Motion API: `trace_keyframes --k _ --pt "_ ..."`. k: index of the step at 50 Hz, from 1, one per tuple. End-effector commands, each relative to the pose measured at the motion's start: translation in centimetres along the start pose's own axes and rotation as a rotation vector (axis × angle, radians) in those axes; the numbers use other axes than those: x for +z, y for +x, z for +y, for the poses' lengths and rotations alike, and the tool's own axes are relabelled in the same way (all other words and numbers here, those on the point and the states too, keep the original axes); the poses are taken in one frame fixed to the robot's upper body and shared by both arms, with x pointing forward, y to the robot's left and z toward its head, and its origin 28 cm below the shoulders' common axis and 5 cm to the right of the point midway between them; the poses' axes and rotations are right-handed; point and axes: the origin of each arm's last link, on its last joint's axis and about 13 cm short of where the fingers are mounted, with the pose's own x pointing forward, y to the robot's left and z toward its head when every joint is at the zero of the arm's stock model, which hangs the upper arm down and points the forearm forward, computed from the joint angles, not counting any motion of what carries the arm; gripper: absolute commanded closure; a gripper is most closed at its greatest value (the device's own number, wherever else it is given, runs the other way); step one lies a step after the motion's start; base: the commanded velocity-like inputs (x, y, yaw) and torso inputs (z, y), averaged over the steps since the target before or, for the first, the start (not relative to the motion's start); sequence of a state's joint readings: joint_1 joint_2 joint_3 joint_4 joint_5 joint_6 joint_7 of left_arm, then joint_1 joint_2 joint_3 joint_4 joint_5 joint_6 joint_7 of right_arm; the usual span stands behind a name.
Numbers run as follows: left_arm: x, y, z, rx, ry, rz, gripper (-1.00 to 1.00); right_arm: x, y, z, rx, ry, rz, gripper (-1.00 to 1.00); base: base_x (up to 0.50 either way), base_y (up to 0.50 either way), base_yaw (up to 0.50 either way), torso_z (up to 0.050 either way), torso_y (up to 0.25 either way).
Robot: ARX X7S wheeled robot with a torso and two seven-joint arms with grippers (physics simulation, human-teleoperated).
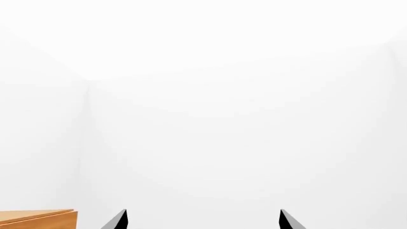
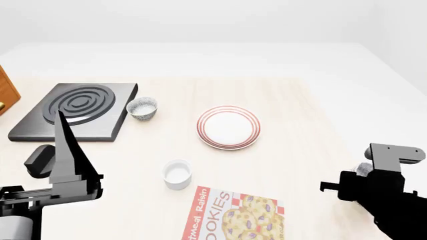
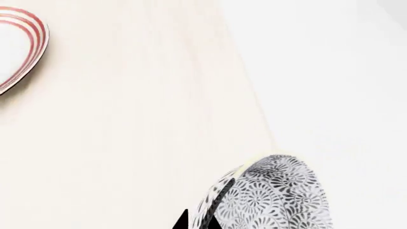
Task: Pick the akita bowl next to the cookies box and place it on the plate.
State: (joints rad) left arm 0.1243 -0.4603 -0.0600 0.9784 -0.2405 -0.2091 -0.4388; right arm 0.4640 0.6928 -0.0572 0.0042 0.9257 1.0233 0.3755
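Observation:
The akita bowl (image 3: 273, 195), with a grey-and-white patterned outside, has its rim pinched between the two black fingertips of my right gripper (image 3: 197, 222), which is shut on it. In the head view only a grey sliver of the bowl (image 2: 364, 169) shows behind the right gripper (image 2: 357, 182), right of the cookies box (image 2: 237, 215). The plate (image 2: 228, 126), white with red rings, lies mid-table, and its edge (image 3: 25, 52) shows in the right wrist view. My left gripper (image 1: 202, 220) is open and empty, raised at the near left (image 2: 67, 145).
A second speckled bowl (image 2: 142, 107) sits beside a black stove burner (image 2: 77, 110). A small white cup (image 2: 177, 174) stands between the plate and the cookies box. A wooden cabinet corner (image 2: 5, 92) is at the far left. The table's right edge (image 3: 254, 114) runs close to the held bowl.

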Motion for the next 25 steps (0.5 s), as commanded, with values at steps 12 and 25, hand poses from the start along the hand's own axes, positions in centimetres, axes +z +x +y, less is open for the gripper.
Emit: trace_keyframes --k 12,25 --pt "0.1 0.0 0.0 -0.001 0.000 -0.001 -1.00 10.5 -3.8 4.0 0.182 -0.083 -0.316 1.00 0.00 0.00 0.00 0.000 0.000" --pt "0.1 0.1 0.0 -0.004 0.003 -0.004 -1.00 16.9 -3.2 10.2 0.310 -0.274 -0.440 1.00 0.00 0.00 0.00 0.000 0.000"
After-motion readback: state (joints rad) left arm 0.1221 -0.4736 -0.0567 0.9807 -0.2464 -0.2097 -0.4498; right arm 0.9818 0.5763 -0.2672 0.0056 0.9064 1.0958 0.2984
